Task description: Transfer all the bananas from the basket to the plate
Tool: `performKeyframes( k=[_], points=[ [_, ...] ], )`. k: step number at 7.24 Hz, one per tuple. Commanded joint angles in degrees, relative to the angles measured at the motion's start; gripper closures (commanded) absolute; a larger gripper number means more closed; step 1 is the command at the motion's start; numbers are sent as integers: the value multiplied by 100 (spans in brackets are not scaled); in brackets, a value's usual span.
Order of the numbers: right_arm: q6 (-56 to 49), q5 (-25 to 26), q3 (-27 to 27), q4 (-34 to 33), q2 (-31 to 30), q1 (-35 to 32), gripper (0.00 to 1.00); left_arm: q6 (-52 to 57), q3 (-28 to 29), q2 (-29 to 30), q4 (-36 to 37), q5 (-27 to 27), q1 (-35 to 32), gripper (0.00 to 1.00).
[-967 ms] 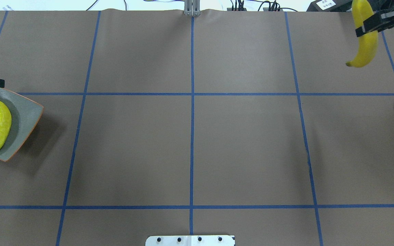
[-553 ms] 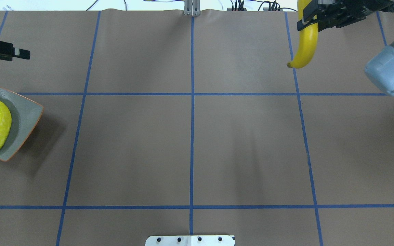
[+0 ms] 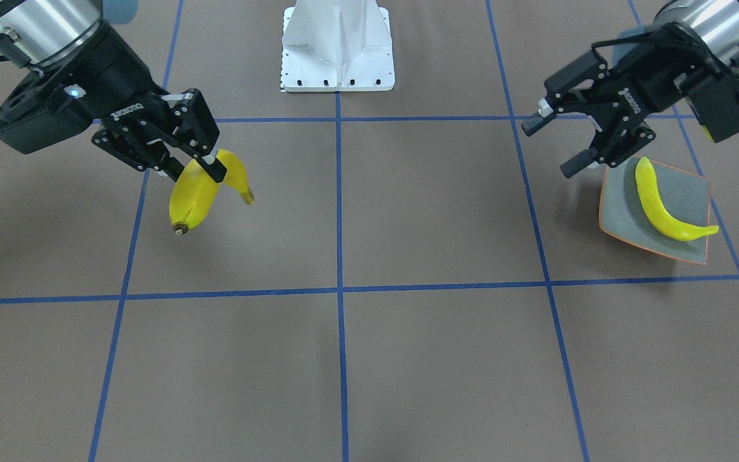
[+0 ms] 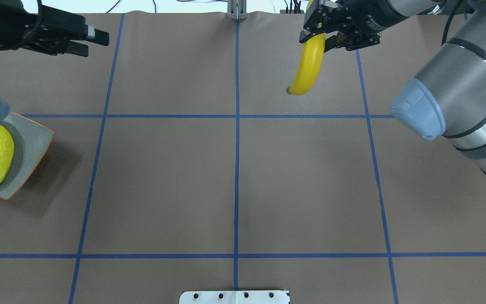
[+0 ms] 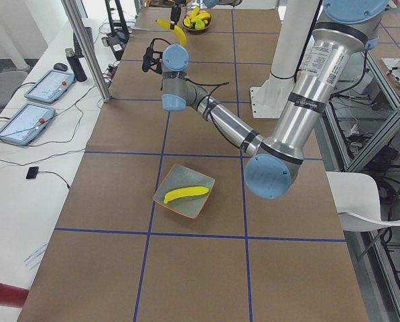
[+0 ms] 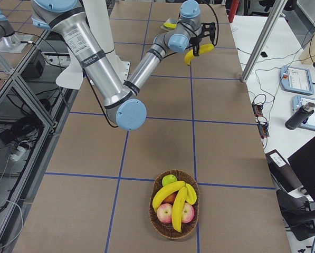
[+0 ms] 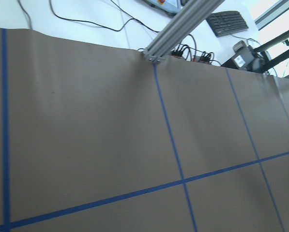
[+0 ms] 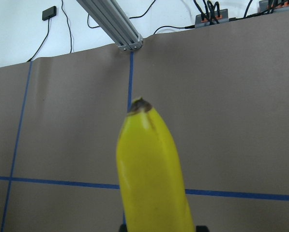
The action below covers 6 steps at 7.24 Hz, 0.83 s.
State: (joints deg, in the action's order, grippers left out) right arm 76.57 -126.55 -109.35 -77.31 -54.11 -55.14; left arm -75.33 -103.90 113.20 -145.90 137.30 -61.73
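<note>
The right claw [image 4: 315, 34], clamped on a glossy yellow curved banana [image 4: 308, 63], holds it in mid-air over the brown counter [image 4: 163, 177]. The left claw [image 3: 548, 147] hangs wide open and empty beside the square grey-green, orange-rimmed plate [image 3: 687, 186], which bears one banana [image 3: 661, 208]. Two, perhaps three, more bananas [image 6: 177, 208] lie in the woven basket [image 6: 153, 221]. This looks like transit towards a handover: next, the left claw must close on the free end.
</note>
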Motion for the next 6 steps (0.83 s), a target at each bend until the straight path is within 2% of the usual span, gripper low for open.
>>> performKeyframes(
  k=[1,5,6],
  points=[
    [509,60,37,49,330,266,100,-69,-95,219,-427,-10,476,0],
    [464,16,81,-21,717,714,100,-25,-113,352,-1474,-10,1082,0],
    [465,-1,72,-247,883,793,100,-25,-104,421,-1589,-10,1197,0]
  ],
)
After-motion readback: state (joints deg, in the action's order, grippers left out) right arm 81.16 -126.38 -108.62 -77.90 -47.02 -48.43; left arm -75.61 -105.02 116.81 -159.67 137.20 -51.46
